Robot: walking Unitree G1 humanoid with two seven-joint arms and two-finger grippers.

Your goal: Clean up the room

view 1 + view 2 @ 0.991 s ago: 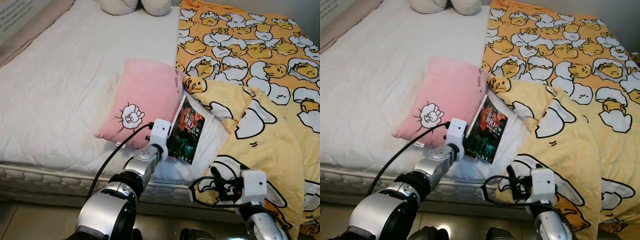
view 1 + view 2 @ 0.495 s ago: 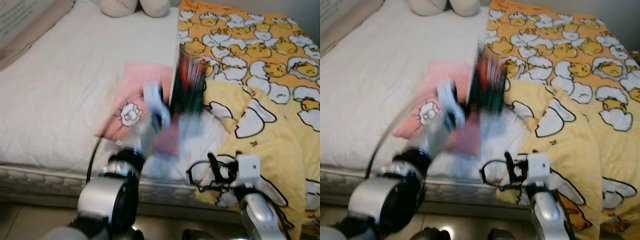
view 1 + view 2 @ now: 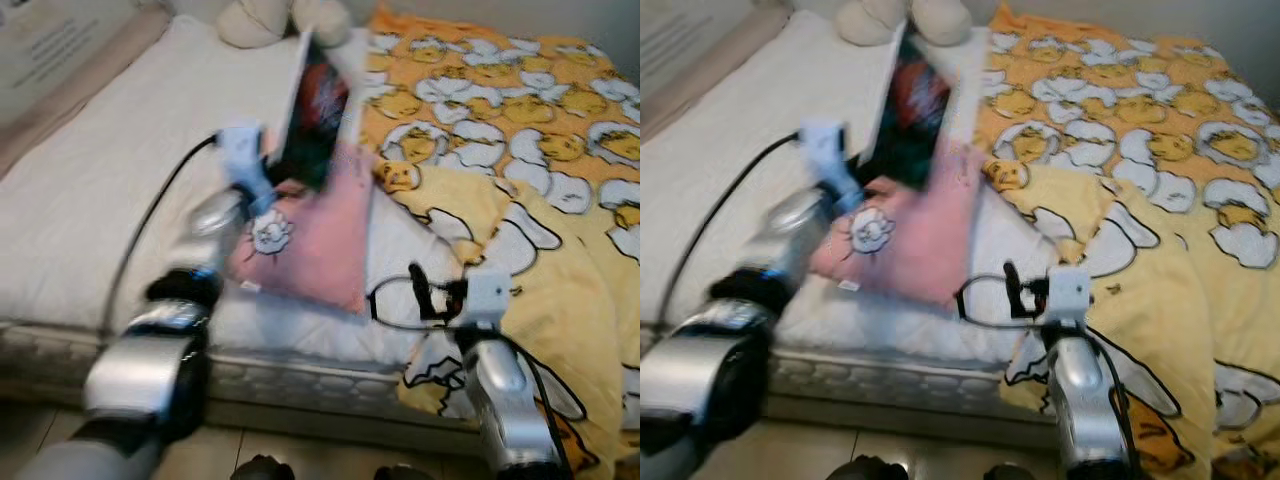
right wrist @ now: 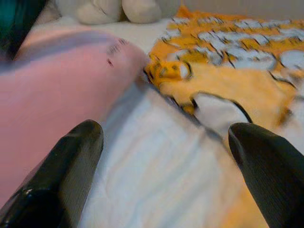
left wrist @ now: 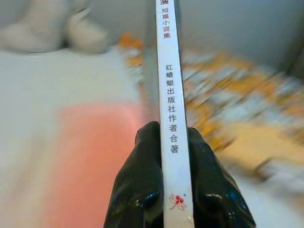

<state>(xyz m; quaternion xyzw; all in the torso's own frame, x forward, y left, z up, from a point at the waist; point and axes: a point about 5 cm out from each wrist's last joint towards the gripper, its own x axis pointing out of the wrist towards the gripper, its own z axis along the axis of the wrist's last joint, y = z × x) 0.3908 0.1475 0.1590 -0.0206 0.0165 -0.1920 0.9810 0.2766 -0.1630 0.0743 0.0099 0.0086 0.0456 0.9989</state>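
Overhead, one book point(image 3: 312, 108) pinched in left end effector point(image 5: 164, 156); right end effector point(image 4: 166, 166) spread; one pink pillow point(image 3: 310, 240).

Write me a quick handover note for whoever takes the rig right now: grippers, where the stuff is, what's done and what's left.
Left gripper: shut on the book, fingers clamped either side of its spine, book held upright in the air above the pink pillow.
Right gripper: open, holding nothing, low over the white sheet near the bed's front edge, between the pillow and the yellow duck blanket.
Done: book is off the bed.
Left: put the book away somewhere; no spot for it is in view. The pillow lies askew mid-bed and the blanket is rumpled and hanging over the edge, so both probably need straightening.
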